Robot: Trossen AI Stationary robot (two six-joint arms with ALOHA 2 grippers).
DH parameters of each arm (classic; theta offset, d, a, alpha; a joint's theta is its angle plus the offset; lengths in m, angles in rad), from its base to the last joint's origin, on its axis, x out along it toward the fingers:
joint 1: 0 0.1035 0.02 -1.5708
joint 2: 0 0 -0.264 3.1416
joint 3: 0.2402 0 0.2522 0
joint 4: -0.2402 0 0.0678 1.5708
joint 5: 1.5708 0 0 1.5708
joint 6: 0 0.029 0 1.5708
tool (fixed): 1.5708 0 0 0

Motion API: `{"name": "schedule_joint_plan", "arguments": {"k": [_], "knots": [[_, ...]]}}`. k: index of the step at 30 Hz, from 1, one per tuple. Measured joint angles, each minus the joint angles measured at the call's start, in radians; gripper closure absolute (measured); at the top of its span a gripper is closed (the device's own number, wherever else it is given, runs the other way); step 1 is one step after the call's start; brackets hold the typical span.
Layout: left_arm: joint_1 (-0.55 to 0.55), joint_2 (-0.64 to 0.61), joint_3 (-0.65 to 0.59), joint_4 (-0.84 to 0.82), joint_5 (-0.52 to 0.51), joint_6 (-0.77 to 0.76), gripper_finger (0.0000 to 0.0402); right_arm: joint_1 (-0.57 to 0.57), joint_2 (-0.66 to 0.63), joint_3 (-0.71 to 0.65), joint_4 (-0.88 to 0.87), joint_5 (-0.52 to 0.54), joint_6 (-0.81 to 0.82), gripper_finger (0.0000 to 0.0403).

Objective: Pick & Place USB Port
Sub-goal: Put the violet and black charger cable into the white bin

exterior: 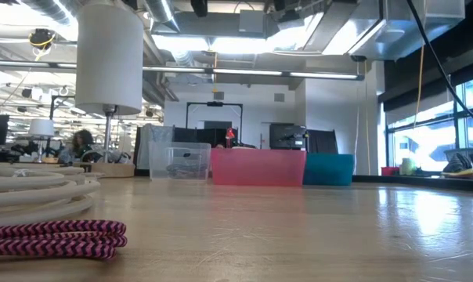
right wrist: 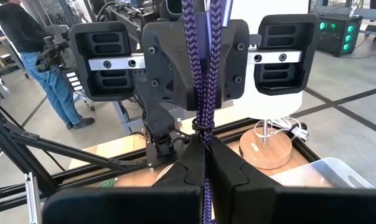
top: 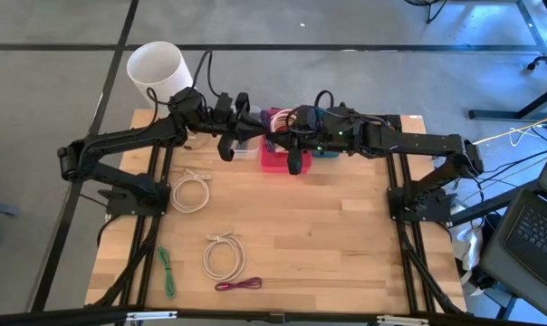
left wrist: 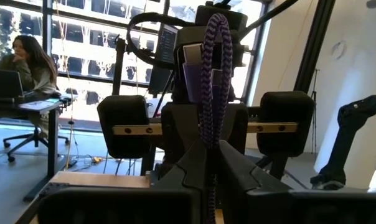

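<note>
Above the 12 o'clock edge of the surface (top: pixel 346 235), over the pink bin (top: pixel 275 159), the two arms meet nose to nose. A purple braided cable (left wrist: pixel 208 93) runs between them. The left tool (left wrist: pixel 210 163) is clamped on one stretch of it and the right tool (right wrist: pixel 205 155) is clamped on the other, so the cable sits pinched at each tool's tip.

Three bins in a row along the table's (top: pixel 346 235) far edge, clear bin (exterior: pixel 182 160) left, middle bin (exterior: pixel 258 167) beside it, third bin (exterior: pixel 328 169) right, lamp (top: pixel 156 71) at far left corner, two coiled cables (top: pixel 190 192) (top: pixel 224 256) left of centre, short cable (top: pixel 238 284) at near edge, both arms meeting above the bins.
</note>
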Motion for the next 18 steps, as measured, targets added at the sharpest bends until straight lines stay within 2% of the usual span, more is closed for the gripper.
{"name": "schedule_joint_plan", "arguments": {"k": [3,6,13,18], "knots": [[0.000,0.000,0.000,0.000,0.000,0.000,0.0390,0.000,0.000,0.000,0.000,0.000,-0.001,0.0400],[0.000,0.000,0.000,0.000,0.000,-0.001,0.0390,0.000,0.000,0.000,-0.001,0.000,-0.008,0.0379],[0.000,0.000,0.000,-0.001,0.000,-0.016,0.0390,0.000,0.000,0.000,-0.023,0.021,-0.091,0.0263],[0.000,0.000,0.000,-0.004,-0.004,-0.029,0.0391,-0.003,-0.035,0.000,-0.219,0.154,-0.110,0.0184]]}}
